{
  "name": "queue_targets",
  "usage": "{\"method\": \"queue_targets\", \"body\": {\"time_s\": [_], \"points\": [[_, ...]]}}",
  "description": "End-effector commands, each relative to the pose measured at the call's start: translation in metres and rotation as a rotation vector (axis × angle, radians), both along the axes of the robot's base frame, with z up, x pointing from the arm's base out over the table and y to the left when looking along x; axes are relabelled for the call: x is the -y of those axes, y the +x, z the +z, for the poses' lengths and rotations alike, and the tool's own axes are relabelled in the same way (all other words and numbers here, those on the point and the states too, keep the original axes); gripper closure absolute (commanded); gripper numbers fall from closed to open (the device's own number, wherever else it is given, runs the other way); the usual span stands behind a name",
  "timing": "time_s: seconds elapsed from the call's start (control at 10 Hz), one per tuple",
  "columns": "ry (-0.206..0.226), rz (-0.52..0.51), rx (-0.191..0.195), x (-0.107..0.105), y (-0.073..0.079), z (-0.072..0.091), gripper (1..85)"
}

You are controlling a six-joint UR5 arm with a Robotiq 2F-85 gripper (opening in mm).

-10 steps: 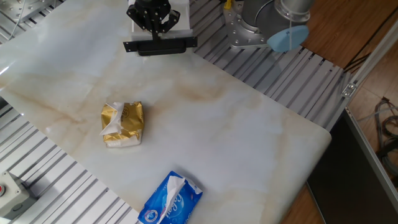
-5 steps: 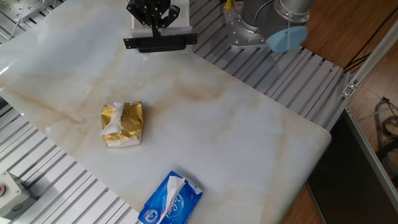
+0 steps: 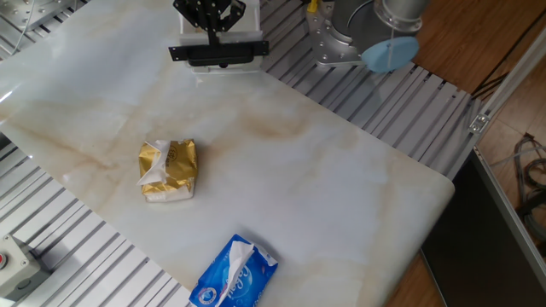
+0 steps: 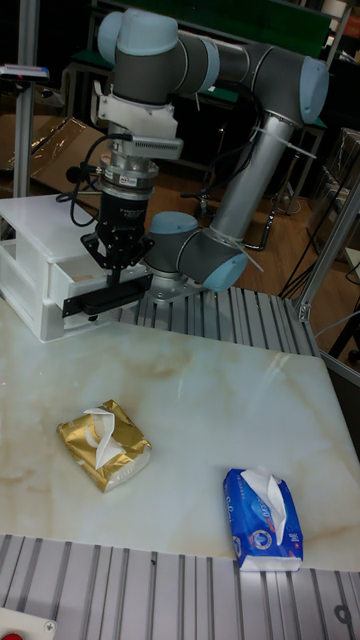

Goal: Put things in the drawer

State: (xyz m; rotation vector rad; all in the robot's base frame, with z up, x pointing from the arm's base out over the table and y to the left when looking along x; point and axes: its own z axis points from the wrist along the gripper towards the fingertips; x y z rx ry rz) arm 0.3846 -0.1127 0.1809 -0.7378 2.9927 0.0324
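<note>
The white drawer (image 3: 223, 38) (image 4: 40, 250) stands at the table's far edge, its black-trimmed front (image 3: 217, 53) (image 4: 105, 295) pulled out only slightly. My gripper (image 3: 211, 26) (image 4: 117, 268) points down right at the top of that front. Its fingers are drawn together to a point and seem closed on the front. The knob is in view below the fingers. I can see partly inside the drawer, and something wood-coloured is in it.
A gold foil packet (image 3: 168, 170) (image 4: 103, 444) lies left of centre on the marble table top (image 3: 324, 196). A blue-and-white tissue pack (image 3: 235, 275) (image 4: 262, 518) sits at the near edge. The arm's base (image 3: 341, 38) stands right of the drawer.
The gripper has moved back toward the drawer unit. The black front has gone with it, so the drawer is further in than a second ago.
</note>
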Motion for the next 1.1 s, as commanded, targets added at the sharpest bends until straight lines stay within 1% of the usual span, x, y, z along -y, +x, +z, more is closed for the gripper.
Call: {"method": "queue_targets", "body": {"time_s": [0.0,0.5,1.0], "points": [[0.016,0.004,0.019,0.006,-0.005,-0.002,84.7],[0.014,0.001,0.014,0.018,-0.021,-0.001,84.7],[0.025,0.001,0.017,0.023,-0.030,-0.004,84.7]]}}
